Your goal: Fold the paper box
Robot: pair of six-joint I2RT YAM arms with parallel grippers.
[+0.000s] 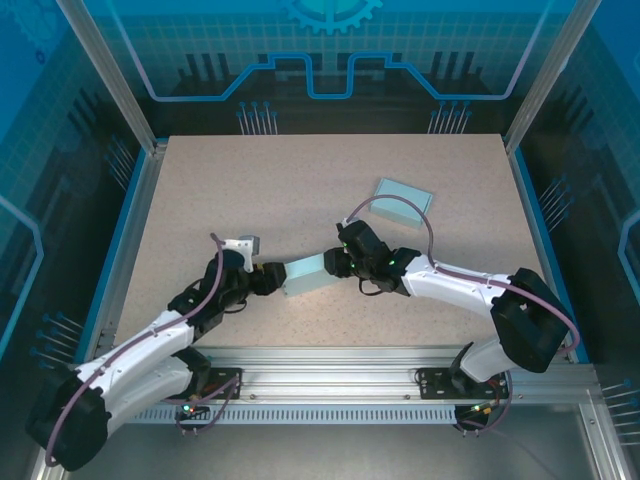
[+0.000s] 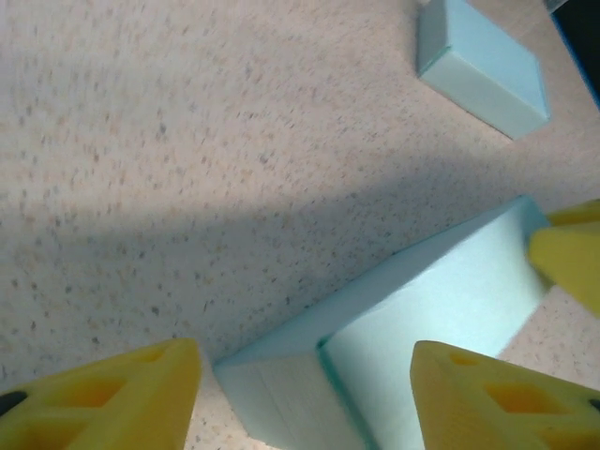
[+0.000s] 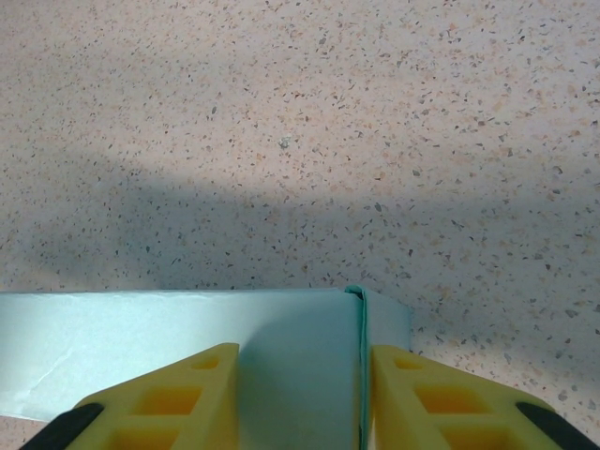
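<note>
The paper box (image 1: 305, 275), pale teal, is held up off the table between both arms. My left gripper (image 1: 272, 280) is at its left end. In the left wrist view the box (image 2: 441, 300) reaches in between the yellow fingers (image 2: 131, 394); that gripper (image 2: 305, 394) is open, with a gap on each side of the box's corner. My right gripper (image 1: 335, 263) is at the right end. In the right wrist view its jaws (image 3: 305, 398) stand narrowly apart around the box's end (image 3: 141, 347). The right finger (image 3: 422, 394) sits beside the folded flap seam (image 3: 361, 328), and the box's right end is pinched.
A second pale teal box (image 1: 403, 200) lies at the back right, apart from the arms; it is at the top right (image 2: 483, 66) of the left wrist view. Speckled beige tabletop (image 1: 250, 190) surrounds both boxes. Blue rails edge the table.
</note>
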